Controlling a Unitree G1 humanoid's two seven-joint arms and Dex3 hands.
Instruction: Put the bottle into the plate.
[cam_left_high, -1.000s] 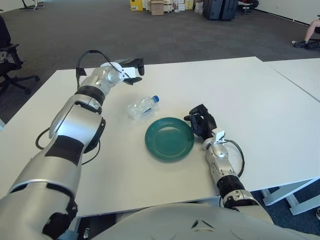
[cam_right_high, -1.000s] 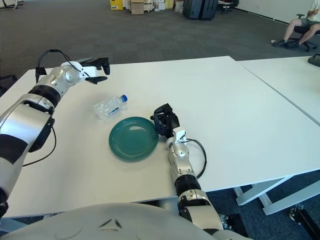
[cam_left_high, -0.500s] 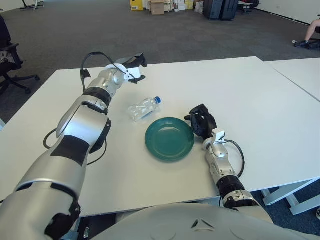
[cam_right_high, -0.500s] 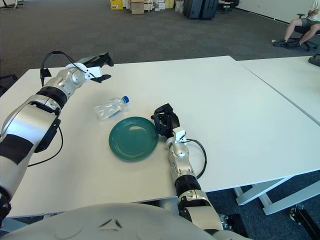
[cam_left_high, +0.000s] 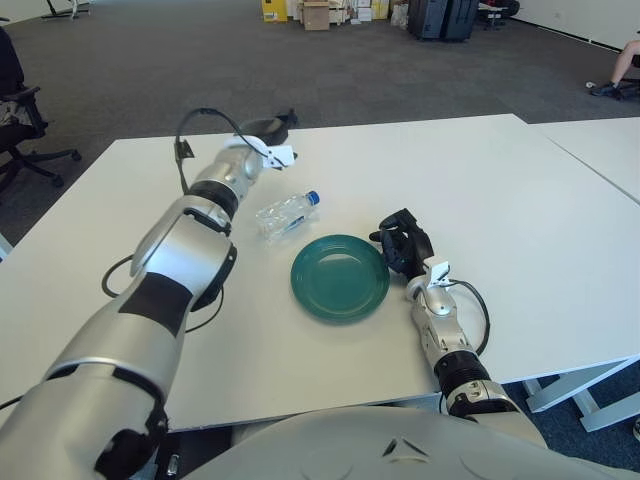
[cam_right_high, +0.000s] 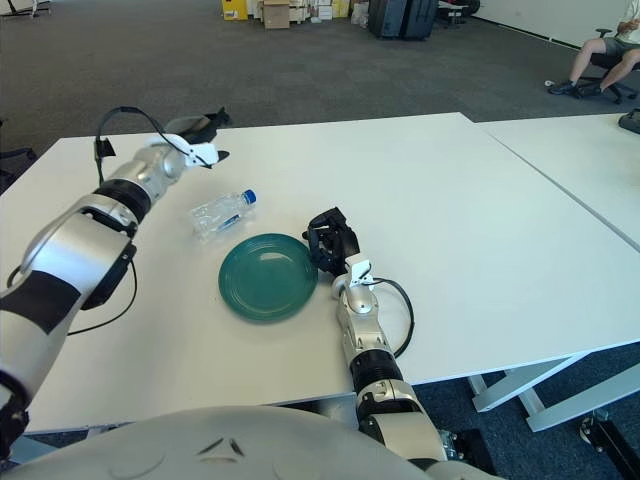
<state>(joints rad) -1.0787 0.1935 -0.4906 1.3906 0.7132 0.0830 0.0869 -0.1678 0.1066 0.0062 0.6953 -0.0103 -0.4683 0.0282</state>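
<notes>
The bottle (cam_left_high: 287, 214) is a small, clear plastic one with a blue cap and a faint label around its middle. It lies on its side on the white worktop (cam_left_high: 520, 210), tilted on a diagonal, with the cap pointing up and to the right and the base toward the lower left. The plate (cam_left_high: 340, 277) is round and dark green, with a shallow raised rim and nothing in it, and sits flat on the worktop just below and to the right of the bottle. The bottle's lower edge comes very near the plate's upper-left rim; whether they touch cannot be told.
</notes>
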